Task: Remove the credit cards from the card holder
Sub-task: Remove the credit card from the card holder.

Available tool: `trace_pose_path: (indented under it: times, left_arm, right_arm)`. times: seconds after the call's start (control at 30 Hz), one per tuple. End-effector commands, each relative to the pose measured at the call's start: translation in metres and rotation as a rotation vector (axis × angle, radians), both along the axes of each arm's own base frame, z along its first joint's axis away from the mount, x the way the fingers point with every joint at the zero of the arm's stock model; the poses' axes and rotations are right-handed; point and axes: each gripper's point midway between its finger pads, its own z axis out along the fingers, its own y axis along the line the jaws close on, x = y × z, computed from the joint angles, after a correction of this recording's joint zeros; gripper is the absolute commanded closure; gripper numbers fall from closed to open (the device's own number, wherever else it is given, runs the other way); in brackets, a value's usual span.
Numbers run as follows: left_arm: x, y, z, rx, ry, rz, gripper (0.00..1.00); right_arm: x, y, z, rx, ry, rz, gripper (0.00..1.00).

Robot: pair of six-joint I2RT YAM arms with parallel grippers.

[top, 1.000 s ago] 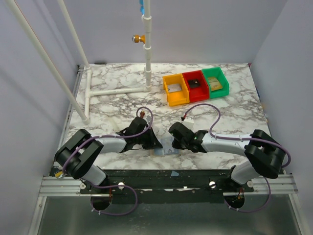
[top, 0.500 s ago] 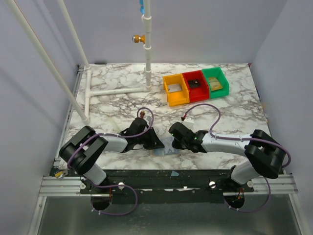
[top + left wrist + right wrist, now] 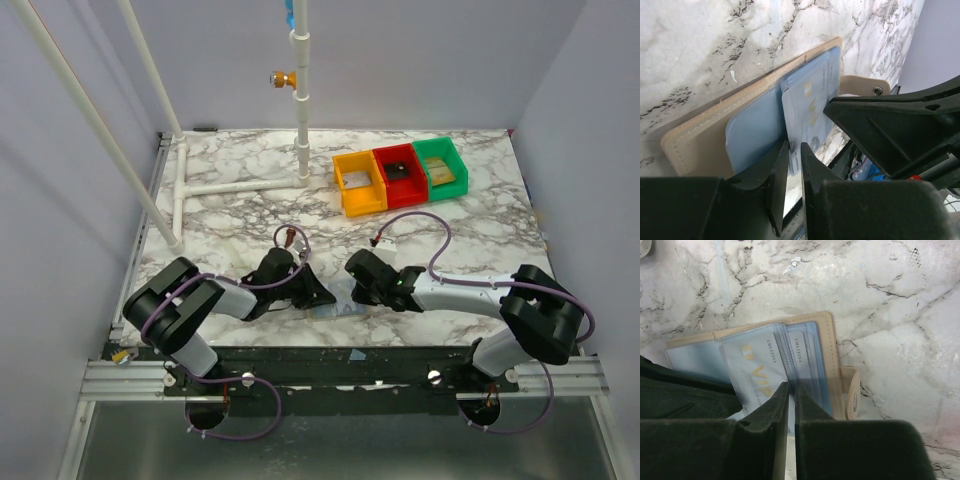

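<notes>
The card holder (image 3: 336, 309) lies open on the marble near the table's front edge, between my two grippers. It is beige with clear blue sleeves (image 3: 752, 132). A pale blue credit card (image 3: 807, 107) with gold lettering sticks out of a sleeve. My left gripper (image 3: 794, 147) has its jaws a narrow gap apart, with that card's corner between the tips. My right gripper (image 3: 791, 386) is pinched on the edge of the holder's stacked sleeves (image 3: 807, 352), beside the gold-lettered card (image 3: 757, 362). In the top view the left gripper (image 3: 322, 297) and right gripper (image 3: 352, 292) almost meet over the holder.
Yellow (image 3: 358, 183), red (image 3: 400, 176) and green (image 3: 440, 167) bins stand in a row at the back right. A white pipe frame (image 3: 240, 185) lies at the back left, with an upright post (image 3: 300, 100). The table's front rail (image 3: 350, 352) is just below the holder.
My left arm has shifted slightly, its elbow coming in toward the holder, and its jaws have parted a little. The right arm and the holder have stayed put.
</notes>
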Motion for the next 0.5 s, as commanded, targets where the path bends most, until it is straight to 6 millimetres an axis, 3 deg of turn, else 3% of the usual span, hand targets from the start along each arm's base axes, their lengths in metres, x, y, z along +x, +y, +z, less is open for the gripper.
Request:
trace_pose_path:
  times: [0.0, 0.47]
  left_arm:
    - [-0.003, -0.012, 0.025, -0.124, -0.022, -0.033, 0.84]
    - [-0.003, -0.019, 0.036, -0.216, -0.026, -0.039, 0.87]
  right_arm:
    - [-0.033, -0.042, -0.049, -0.191, 0.140, 0.014, 0.91]
    - [-0.034, -0.043, -0.051, -0.190, 0.143, 0.013, 0.92]
